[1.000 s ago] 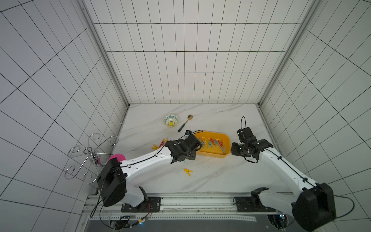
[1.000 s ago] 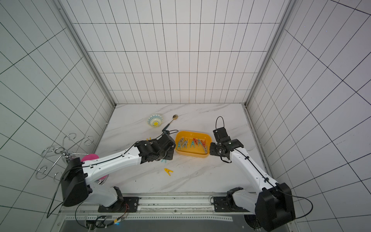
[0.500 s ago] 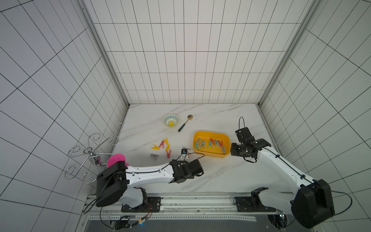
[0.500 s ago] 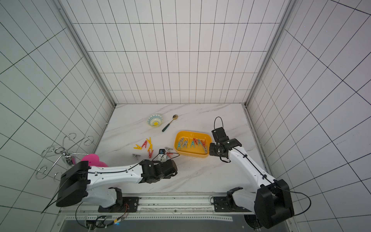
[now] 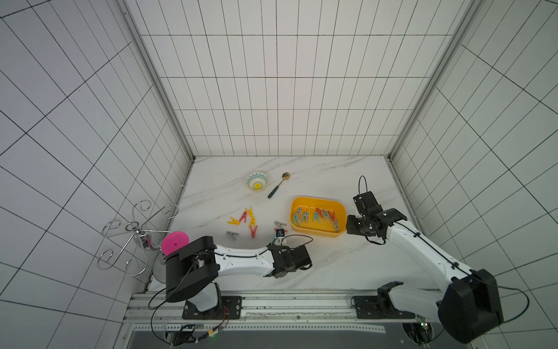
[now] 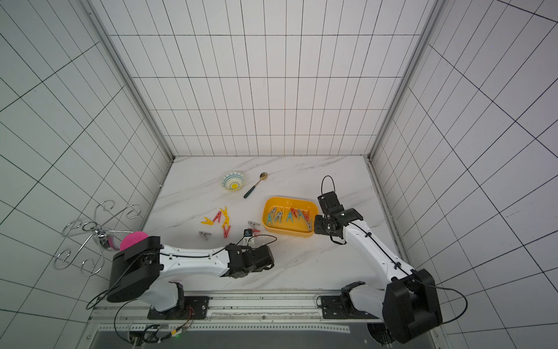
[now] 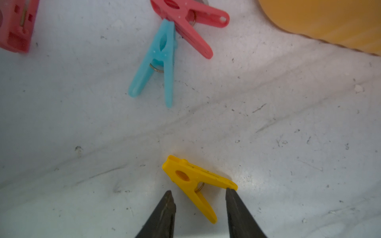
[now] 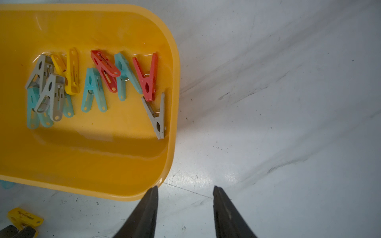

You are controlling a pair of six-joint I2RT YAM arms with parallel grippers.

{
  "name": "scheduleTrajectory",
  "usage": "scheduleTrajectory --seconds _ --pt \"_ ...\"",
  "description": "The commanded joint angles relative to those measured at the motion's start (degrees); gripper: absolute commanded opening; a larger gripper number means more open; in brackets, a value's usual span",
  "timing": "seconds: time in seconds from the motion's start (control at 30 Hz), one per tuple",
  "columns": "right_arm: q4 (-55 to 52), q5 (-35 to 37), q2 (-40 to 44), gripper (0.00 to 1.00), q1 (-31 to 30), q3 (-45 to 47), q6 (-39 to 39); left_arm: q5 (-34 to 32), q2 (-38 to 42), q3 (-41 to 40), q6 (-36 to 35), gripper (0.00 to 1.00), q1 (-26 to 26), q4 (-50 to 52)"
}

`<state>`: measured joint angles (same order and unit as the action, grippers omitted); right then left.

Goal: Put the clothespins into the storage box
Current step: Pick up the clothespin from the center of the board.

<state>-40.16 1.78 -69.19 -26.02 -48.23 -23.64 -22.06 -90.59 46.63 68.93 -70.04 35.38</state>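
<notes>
Both my arms reach out low, claws pointing down.
My left arm (image 5: 241, 263) lies stretched low along the front edge, wrist bent, left gripper (image 7: 199, 190) aimed downward with its fingers moderately parted. My right arm (image 5: 416, 247) reaches forward and inward, right gripper (image 8: 185, 186) likewise facing down, fingers spread apart.

Storage box (image 6: 287, 231) w/ clothespins (image 6: 289, 216) inside; more loose on tbl (image 6: 302, 266).

Patterned bowl (image 5: 257, 181) beside spoon (image 5: 277, 185); wire rack (image 5: 133, 232), perhaps pink ball (image 5: 175, 241).
</notes>
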Motion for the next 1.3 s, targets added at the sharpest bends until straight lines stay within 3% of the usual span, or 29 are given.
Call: scheduleTrajectory --seconds 0.0,0.17,0.77,1.27 --pt "-0.01 0.68 -0.61 0.47 -0.57 -2.19 -0.18 -0.17 -0.95 0.44 0.93 0.40 -0.11 -1.41" --pt "0.35 0.59 -0.60 0.47 -0.61 -1.87 -0.34 0.19 -0.44 -1.07 1.64 0.32 -0.10 -1.92" --pt "-0.35 0.95 -0.17 0.48 -1.14 -2.17 -0.62 2.42 -0.87 -3.21 1.22 0.17 -0.10 -5.64" --pt "-0.18 1.08 -0.37 0.49 -1.14 -2.81 -0.09 1.25 -1.27 3.03 -3.77 0.01 -0.69 -1.49"
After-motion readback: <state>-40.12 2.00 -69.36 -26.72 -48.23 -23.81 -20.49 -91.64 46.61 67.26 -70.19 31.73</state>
